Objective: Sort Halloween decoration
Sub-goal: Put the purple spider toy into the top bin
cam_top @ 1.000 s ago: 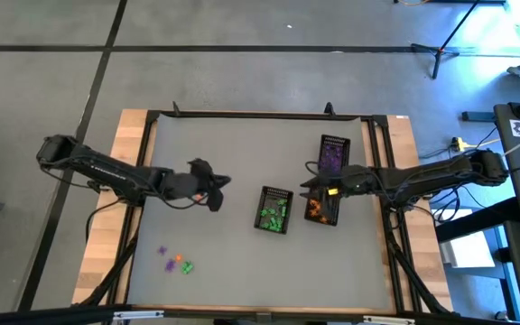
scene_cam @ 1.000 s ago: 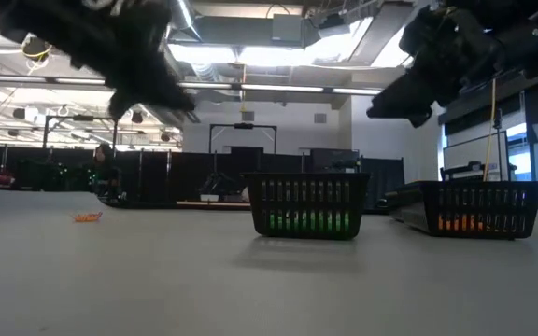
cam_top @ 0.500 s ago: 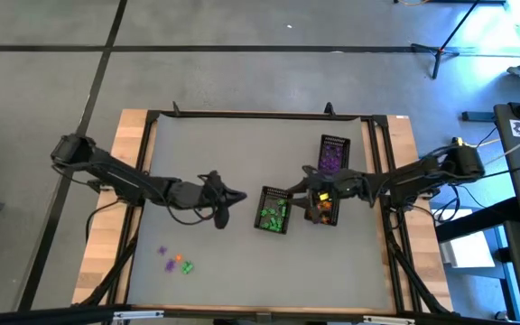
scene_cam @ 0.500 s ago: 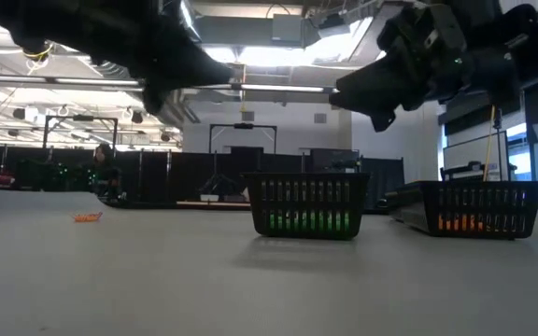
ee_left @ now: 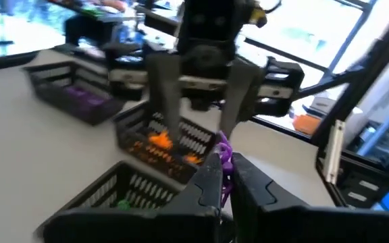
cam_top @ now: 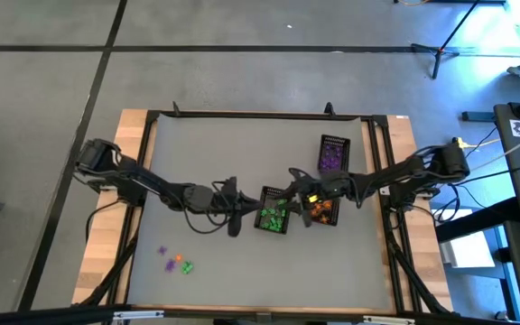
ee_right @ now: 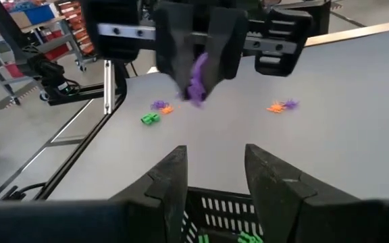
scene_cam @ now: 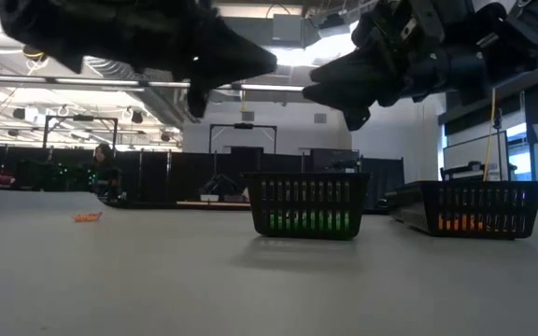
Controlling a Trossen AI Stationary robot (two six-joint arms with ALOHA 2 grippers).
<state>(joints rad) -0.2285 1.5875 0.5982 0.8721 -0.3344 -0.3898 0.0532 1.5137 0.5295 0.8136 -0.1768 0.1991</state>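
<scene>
My left gripper [ee_left: 225,170] is shut on a small purple trinket [ee_left: 223,151] and hovers just left of the green-filled basket [cam_top: 273,209]. In the right wrist view the same trinket [ee_right: 196,82] shows in the left gripper facing me. My right gripper [ee_right: 215,169] is open and empty. It hangs over the far edge of the green basket, next to the orange-filled basket [cam_top: 320,208], and faces the left gripper. A purple-filled basket [cam_top: 333,155] stands farther back. A few loose orange, green and purple trinkets [cam_top: 175,262] lie on the table near its left front. My left gripper pinches the purple trinket [ee_left: 221,145] between its two fingertips. The fingers run roughly level and point toward the table's right. The trinket is lifted clear of the table and sticks out beyond the fingertips.
The three black mesh baskets sit close together right of centre. In the low view both arms [scene_cam: 250,65] hang well above the baskets' rims. The grey tabletop [cam_top: 197,153] is framed by a black rail. Stands and cables show beyond the table's right side.
Both arms have reached toward each other. My left gripper has moved toward the table's right, up to the green basket, staying shut on the purple trinket. My right gripper has moved left from over the orange basket to the green basket's far edge.
</scene>
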